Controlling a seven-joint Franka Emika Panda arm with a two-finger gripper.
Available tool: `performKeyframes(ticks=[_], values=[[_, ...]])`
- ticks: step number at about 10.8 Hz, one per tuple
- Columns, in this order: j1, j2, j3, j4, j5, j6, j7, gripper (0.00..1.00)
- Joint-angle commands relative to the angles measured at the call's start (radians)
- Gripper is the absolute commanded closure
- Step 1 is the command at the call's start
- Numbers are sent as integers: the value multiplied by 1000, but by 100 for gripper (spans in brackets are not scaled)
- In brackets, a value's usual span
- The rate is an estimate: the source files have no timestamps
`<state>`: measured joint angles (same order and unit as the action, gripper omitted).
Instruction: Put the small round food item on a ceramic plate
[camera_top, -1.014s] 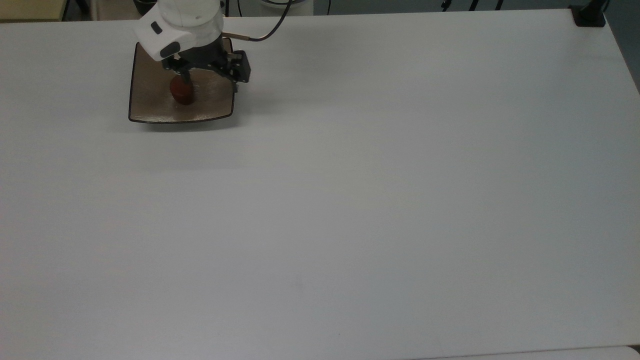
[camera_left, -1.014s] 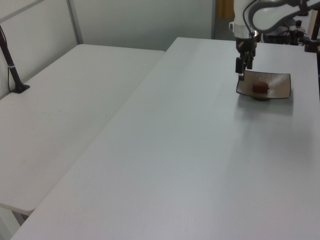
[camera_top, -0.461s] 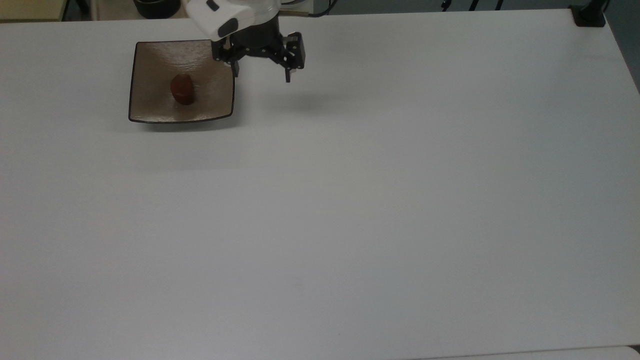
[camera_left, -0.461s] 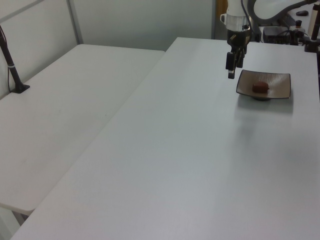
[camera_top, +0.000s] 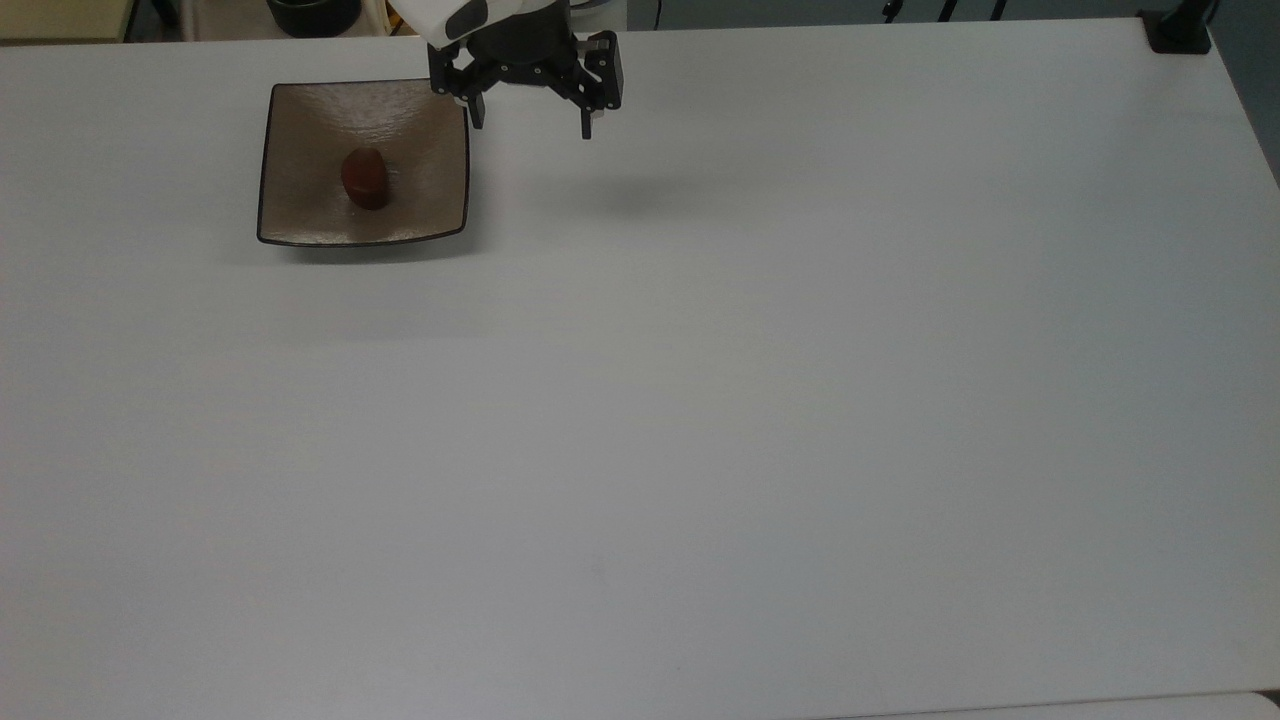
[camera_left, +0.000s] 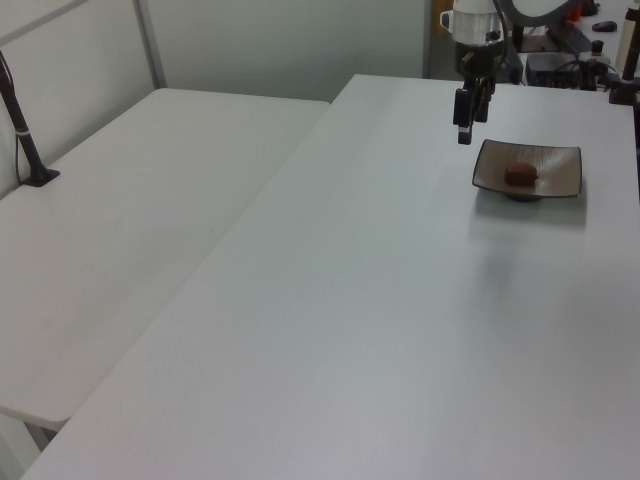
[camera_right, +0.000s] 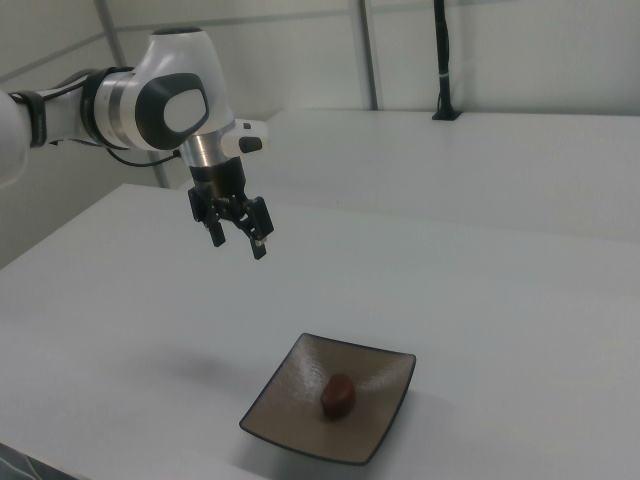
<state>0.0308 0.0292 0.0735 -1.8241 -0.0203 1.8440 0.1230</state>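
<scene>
The small round food item (camera_top: 365, 179) lies on the ceramic plate (camera_top: 300, 190), near the plate's shallow centre, in the upper left of the top view; it is a dark reddish-brown lump, a little glossy, and nothing touches it. In the right view the same lump (camera_right: 338, 394) sits in the lower middle of the frame on the square brown plate (camera_right: 290, 385), and in the left view it (camera_left: 519, 175) shows in the upper right on the plate (camera_left: 560, 165). The plate rests flat on the white desk (camera_top: 700, 400). The hand (camera_top: 532, 118) hangs in the air at the top of the top view, just to the right of the plate's upper right corner, with its two dark fingers spread wide and holding nothing. In the right view the hand (camera_right: 238, 241) is in the upper left part of the frame, well above the desk and apart from the plate, its fingers pointing down. In the left view the hand (camera_left: 466, 125) sits near the top, to the left of the plate and raised above the desk surface. A faint shadow lies on the desk below it in the top view.
</scene>
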Motion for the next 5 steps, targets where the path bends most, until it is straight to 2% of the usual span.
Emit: performKeyframes(ticks=[1, 5], values=[[-2, -5, -3, 12, 0, -22, 4, 0], [-2, -9, -6, 6, -20, 18, -5, 0]])
